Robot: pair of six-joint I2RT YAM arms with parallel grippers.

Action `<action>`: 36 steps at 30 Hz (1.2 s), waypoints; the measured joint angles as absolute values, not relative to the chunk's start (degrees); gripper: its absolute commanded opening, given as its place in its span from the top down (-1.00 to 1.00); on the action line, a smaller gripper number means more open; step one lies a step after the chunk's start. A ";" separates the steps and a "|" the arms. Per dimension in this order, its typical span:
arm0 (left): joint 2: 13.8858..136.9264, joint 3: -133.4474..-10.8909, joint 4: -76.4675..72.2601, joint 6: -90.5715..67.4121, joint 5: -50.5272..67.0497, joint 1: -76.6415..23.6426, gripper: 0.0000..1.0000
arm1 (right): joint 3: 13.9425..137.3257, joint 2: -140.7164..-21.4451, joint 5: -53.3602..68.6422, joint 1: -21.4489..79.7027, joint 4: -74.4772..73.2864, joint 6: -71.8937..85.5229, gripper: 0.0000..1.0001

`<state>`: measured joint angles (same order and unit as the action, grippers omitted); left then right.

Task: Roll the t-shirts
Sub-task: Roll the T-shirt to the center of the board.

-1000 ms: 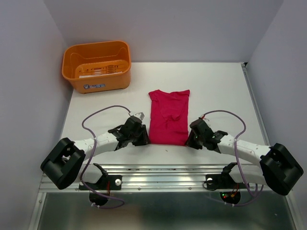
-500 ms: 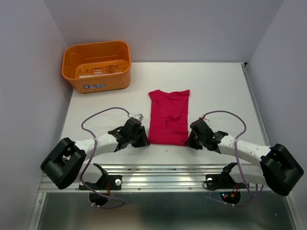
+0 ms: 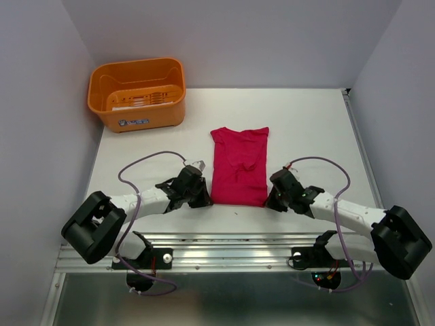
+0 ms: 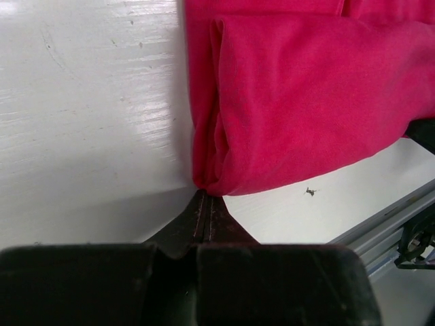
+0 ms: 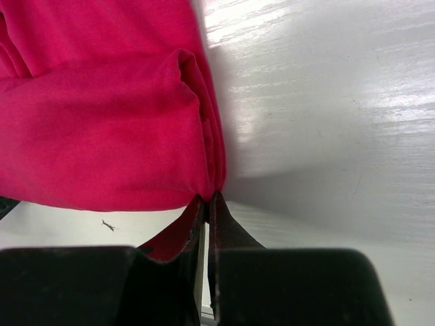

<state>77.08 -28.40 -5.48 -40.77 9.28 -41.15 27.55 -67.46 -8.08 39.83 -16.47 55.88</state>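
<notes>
Left gripper (image 4: pixel 206 195), right gripper (image 5: pixel 208 199) closed on t-shirt (image 3: pixel 239 166) near corners, pinch clear only from wrists

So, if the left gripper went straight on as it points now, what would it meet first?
The folded crimson-pink fabric t-shirt: its near corner sits at the left gripper tips, probably pinched.

Hem corners hiding from me
From above, the left gripper (image 3: pixel 205 197) and right gripper (image 3: pixel 268 200) are covering the t-shirt's (image 3: pixel 238 163) near corners and their own jaws; my wrist cameras are cropping its far end.
</notes>
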 measured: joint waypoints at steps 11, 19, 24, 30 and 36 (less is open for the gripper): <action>72.44 -34.41 -0.95 -40.73 9.23 -41.15 1.00 | 30.63 -63.20 -10.61 39.83 -21.80 55.22 0.99; 73.23 -39.05 3.81 -40.25 8.69 -41.12 1.00 | 34.96 -62.63 -13.52 39.83 -24.56 53.47 0.99; 75.33 -42.61 6.09 -39.44 8.47 -39.81 1.00 | 37.56 -63.96 -15.20 39.75 -25.23 52.07 0.99; 77.76 -46.33 7.51 -37.95 8.56 -37.56 1.00 | 41.19 -67.22 -16.01 37.69 -25.54 49.65 0.99; 80.86 -48.97 7.60 -36.84 9.15 -35.94 1.00 | 44.23 -70.52 -16.32 36.29 -25.43 47.31 0.99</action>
<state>80.86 -48.97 7.60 -36.84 9.15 -35.94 44.23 -70.52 -16.32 36.29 -25.43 47.31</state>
